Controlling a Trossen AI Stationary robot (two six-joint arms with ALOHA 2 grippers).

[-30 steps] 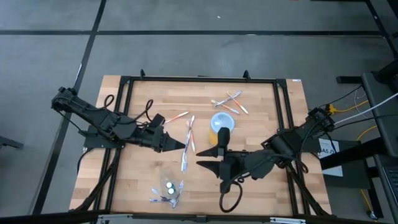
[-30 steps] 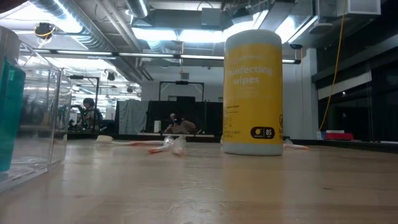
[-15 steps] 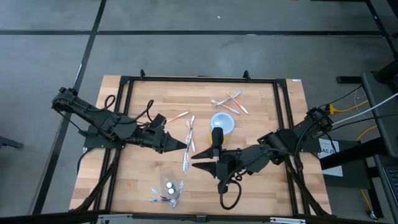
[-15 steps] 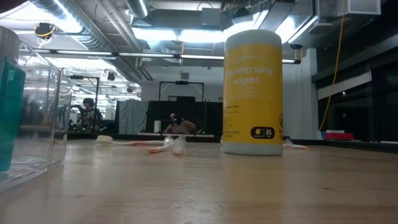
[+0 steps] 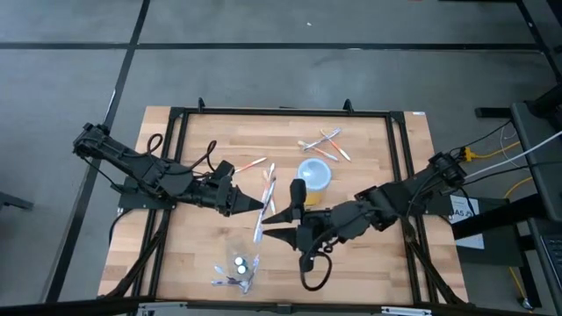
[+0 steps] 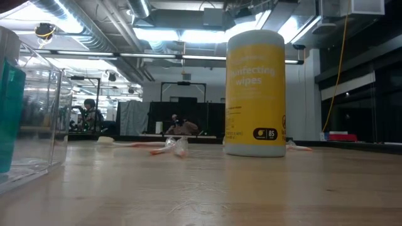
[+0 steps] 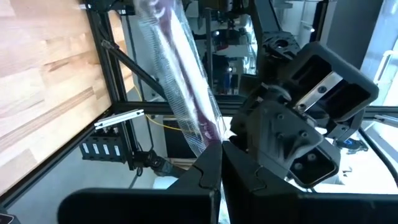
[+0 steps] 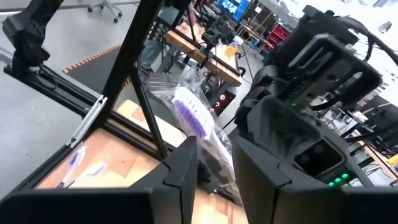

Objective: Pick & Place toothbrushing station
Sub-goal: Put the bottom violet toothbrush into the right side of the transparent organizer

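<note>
Yellow canister [image 6: 255, 94]: "Disinfecting wipes" across front, "85" in dark badge lower right.

A level view across a pale wooden tabletop [image 6: 201, 188]. Right of centre stands an upright yellow canister [image 6: 255, 93] with a pale top, labelled "Disinfecting wipes". At the far left edge sits a clear plastic box [image 6: 31, 125] with a teal object [image 6: 9, 113] inside it. Farther back on the wood, left of the canister, lies a thin toothbrush [image 6: 125, 143] with a white head, and just beside it a crumpled clear wrapper [image 6: 176, 146]. Another toothbrush [image 6: 298, 147] lies just right of the canister. Beyond is a large room with ceiling ducts and lights; a person [image 6: 91, 116] shows far off at the left.
</note>
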